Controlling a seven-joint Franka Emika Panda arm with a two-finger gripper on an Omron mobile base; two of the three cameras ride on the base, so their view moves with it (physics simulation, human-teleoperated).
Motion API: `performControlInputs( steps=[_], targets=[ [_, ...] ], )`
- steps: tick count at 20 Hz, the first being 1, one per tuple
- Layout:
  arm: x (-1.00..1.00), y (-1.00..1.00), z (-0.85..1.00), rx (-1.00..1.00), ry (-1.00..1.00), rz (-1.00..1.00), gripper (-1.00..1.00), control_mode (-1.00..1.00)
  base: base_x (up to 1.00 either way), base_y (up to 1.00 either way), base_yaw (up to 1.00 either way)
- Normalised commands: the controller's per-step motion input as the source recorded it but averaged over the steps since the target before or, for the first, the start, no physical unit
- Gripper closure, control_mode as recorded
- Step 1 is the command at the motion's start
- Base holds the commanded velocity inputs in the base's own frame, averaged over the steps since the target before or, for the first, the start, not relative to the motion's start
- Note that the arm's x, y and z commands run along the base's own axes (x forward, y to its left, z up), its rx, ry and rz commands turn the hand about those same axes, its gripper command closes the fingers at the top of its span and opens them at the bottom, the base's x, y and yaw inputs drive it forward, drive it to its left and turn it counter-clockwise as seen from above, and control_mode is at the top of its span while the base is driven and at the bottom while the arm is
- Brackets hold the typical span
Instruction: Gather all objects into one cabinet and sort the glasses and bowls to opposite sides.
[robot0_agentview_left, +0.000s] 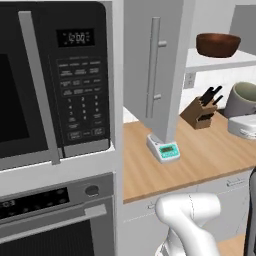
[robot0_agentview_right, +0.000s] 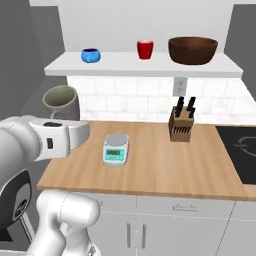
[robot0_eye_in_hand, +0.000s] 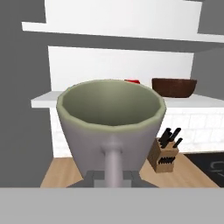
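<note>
Arm pose: the white arm rises from the base and its forearm lies level above the left end of the wooden counter (robot0_agentview_right: 165, 165), the hand holding a large grey mug up above the counter's left end.
Gripper: not visible itself; its fingers are closed on the handle of the large grey mug.
Mugs: two, a red mug (robot0_agentview_right: 145, 49), upright mid-shelf, and the large grey one in the gripper.
Blue vessels: one, a small blue vessel (robot0_agentview_right: 90, 55), to the red mug's left on the same shelf (robot0_agentview_right: 65, 67).
Bowls: one, a wide brown bowl (robot0_agentview_right: 192, 50), at the shelf's right, apart from the red mug.
Knife blocks: one knife block (robot0_agentview_right: 181, 125), on the counter under the bowl.
Scales: one kitchen scale (robot0_agentview_right: 115, 149), on the counter left of the block.
Ovens: one microwave (robot0_agentview_left: 50, 80), with one wall oven (robot0_agentview_left: 55, 220) beneath it.
</note>
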Motion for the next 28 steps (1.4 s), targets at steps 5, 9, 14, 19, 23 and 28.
performControlInputs(
  steps=[5,9,14,19,23,28],
  targets=[
    [0.00,0.00,0.00,0.00,0.00,0.00,1.00,1.00,0.38,-0.21,0.30],
    [0.00,0.00,0.00,0.00,0.00,0.00,1.00,1.00,0.60,-0.40,0.25],
    [0.00,0.00,0.00,0.00,0.00,0.00,1.00,1.00,0.62,-0.81,0.14],
    [0.00,0.00,0.00,0.00,0.00,0.00,1.00,1.00,0.26,-0.12,0.01],
    [0.00,0.00,0.00,0.00,0.00,0.00,1.00,1.00,0.18,-0.24,-0.02],
    [0.00,0.00,0.00,0.00,0.00,0.00,1.00,1.00,0.06,-0.17,-0.06]
  ],
)
